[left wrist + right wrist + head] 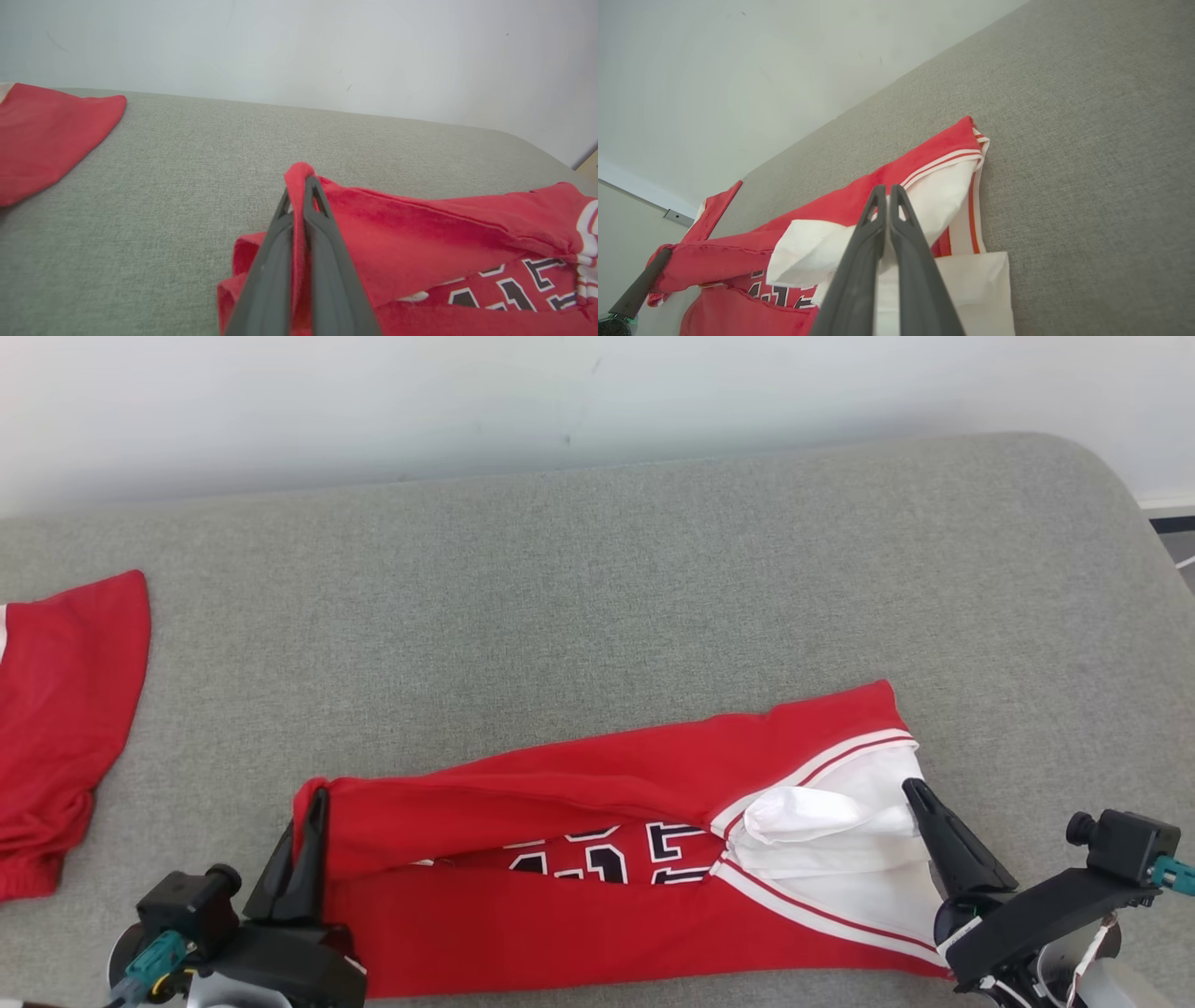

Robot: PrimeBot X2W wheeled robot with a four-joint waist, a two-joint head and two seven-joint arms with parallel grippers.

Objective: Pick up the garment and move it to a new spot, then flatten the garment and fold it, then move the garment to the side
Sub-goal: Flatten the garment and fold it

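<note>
While the left claw (301,183) was pressed together, a thin ridge of red cloth stood pinched between its two dark fingers at the left end of the garment (560,784). The right claw (887,189) was likewise closed, nipping the white panel (822,812) at the right end, where the cloth bunched into a soft lobe just left of the tips.

Between the two claws the garment stretched left to right along the near edge of the grey cloth-covered counter (597,597). A long red flap was draped over its middle and half hid the dark numerals (607,859). Red-and-white striped trim ran beside the white panel.

Judging by the way it sagged and creased, the garment was light, limp knit cloth. It would hold no shape of its own and would drape from whatever point was gripped. It looked neither slippery nor fragile, though a thin pinch could slide off a single layer. The two ends, at a hem or seam where layers doubled, seemed the surest holds, with both kept level so the span stayed taut.

Well apart at the far left lay a second red garment (65,709), crumpled.
</note>
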